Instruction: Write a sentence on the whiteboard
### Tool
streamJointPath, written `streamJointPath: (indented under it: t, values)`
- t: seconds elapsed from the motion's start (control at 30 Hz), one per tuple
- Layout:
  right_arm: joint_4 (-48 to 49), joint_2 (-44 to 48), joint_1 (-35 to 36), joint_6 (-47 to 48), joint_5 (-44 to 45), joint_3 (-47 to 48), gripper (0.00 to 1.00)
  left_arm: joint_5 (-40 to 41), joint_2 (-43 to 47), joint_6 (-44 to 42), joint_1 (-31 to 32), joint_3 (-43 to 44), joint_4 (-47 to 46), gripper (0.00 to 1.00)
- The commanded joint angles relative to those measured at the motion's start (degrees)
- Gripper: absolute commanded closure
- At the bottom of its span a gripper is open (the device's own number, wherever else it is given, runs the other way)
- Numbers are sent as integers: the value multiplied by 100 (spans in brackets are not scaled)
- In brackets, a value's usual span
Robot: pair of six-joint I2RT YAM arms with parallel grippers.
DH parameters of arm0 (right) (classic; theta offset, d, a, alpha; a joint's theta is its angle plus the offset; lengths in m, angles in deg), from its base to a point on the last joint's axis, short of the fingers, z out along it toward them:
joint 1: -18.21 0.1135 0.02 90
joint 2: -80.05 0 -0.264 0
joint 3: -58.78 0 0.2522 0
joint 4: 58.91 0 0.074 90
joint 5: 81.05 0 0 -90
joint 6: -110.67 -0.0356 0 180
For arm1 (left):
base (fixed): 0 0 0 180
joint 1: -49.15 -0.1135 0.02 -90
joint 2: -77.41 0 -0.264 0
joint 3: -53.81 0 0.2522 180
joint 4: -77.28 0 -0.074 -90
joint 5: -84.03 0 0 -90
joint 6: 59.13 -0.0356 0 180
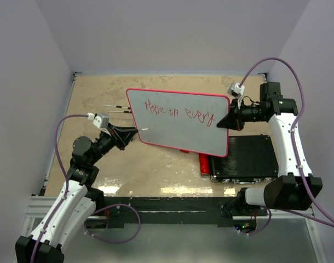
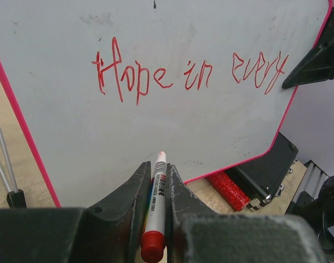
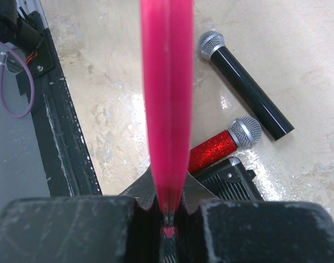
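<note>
The whiteboard (image 1: pixel 178 134), white with a red frame, is held tilted above the table. One line of red lettering, the sentence (image 1: pixel 180 112), reads "Hope in every" and also shows in the left wrist view (image 2: pixel 189 71). My right gripper (image 1: pixel 224 121) is shut on the board's right edge, seen edge-on as a pink strip (image 3: pixel 167 98) between its jaws (image 3: pixel 168 189). My left gripper (image 1: pixel 135 133) is shut on a white marker with a red end cap (image 2: pixel 157 203). The marker's tip (image 2: pixel 161 155) is at the board's blank area (image 2: pixel 74 126) below the word "Hope".
A black ribbed case (image 1: pixel 249 156) lies under the board's right corner. A red glitter microphone (image 3: pixel 222 145) lies beside it and a black microphone (image 3: pixel 243 87) farther off. Thin grey rods (image 1: pixel 116 107) lie left of the board. A black rail (image 1: pixel 167 204) runs along the table's near edge.
</note>
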Motion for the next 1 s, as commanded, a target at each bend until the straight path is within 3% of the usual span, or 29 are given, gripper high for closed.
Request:
streamJointPath:
  t: [0.0,0.97]
  values:
    - [398,286,-32,-30,-468,50,100,-101,33,60,-42,11,-258,100]
    - [451,260,-41,-48,-485,6,100,-198,-19,95,-42,2,-310,100]
